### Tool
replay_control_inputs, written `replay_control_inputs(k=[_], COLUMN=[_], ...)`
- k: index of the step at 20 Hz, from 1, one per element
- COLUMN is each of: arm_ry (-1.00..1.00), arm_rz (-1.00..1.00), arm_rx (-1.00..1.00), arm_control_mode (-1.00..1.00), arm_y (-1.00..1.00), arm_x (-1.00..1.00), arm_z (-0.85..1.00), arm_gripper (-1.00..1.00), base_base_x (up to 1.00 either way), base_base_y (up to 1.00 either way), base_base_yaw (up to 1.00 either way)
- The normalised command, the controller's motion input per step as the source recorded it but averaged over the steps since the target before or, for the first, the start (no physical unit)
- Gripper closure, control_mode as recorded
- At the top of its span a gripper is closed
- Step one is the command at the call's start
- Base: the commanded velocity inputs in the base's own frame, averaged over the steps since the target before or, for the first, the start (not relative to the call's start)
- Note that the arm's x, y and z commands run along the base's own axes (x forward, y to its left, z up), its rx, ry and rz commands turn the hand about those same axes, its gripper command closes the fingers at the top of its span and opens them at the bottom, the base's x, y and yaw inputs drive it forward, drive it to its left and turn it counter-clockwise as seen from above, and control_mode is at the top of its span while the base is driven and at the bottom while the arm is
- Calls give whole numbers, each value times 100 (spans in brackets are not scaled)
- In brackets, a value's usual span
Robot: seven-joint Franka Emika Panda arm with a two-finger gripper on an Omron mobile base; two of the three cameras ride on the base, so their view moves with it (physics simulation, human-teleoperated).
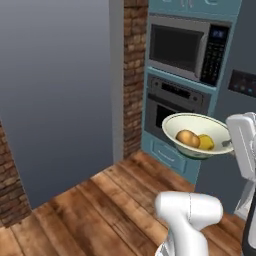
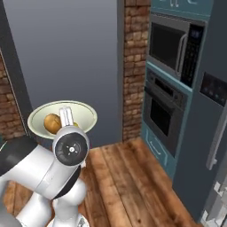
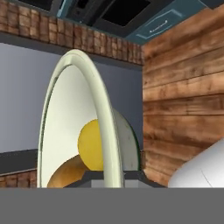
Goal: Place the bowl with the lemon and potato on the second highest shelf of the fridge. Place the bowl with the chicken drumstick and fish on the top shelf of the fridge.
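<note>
My gripper [image 1: 228, 144] is shut on the rim of the cream bowl with the greenish rim [image 1: 192, 125] and holds it in the air, in front of the oven. Inside it the tan potato [image 1: 187, 138] lies beside the yellow lemon [image 1: 205, 142]. In the right base view the bowl [image 2: 84, 116] sits behind my wrist, with the potato [image 2: 52, 123] at its left and the gripper [image 2: 66, 115] over its rim. The hand view looks along the bowl's rim [image 3: 103, 109] at the lemon [image 3: 89, 144] and potato [image 3: 65, 175]. The dark grey fridge [image 2: 208, 111] is open, showing its shelves. The bowl with the chicken drumstick and fish is out of view.
A teal cabinet column holds a microwave [image 1: 187, 47] above an oven [image 1: 172, 102], left of the fridge. A brick pillar [image 1: 134, 75] and a grey wall [image 1: 55, 90] stand further left. Wooden floor [image 1: 110, 200] spreads below.
</note>
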Motion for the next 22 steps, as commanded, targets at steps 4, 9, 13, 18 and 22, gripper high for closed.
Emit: replay_control_inputs(k=[4,9,13,18,22], arm_ry=[0,0,0,0,0], arm_rz=[0,0,0,0,0], arm_rx=[0,0,0,0,0], arm_control_mode=[100,100,100,100,100], arm_y=[0,0,0,0,0], arm_x=[0,0,0,0,0], arm_z=[0,0,0,0,0], arm_gripper=[100,100,100,100,100], base_base_x=[96,45,44,79,100], base_base_y=[0,0,0,0,0], base_base_yaw=[-47,-75,-76,-60,-36])
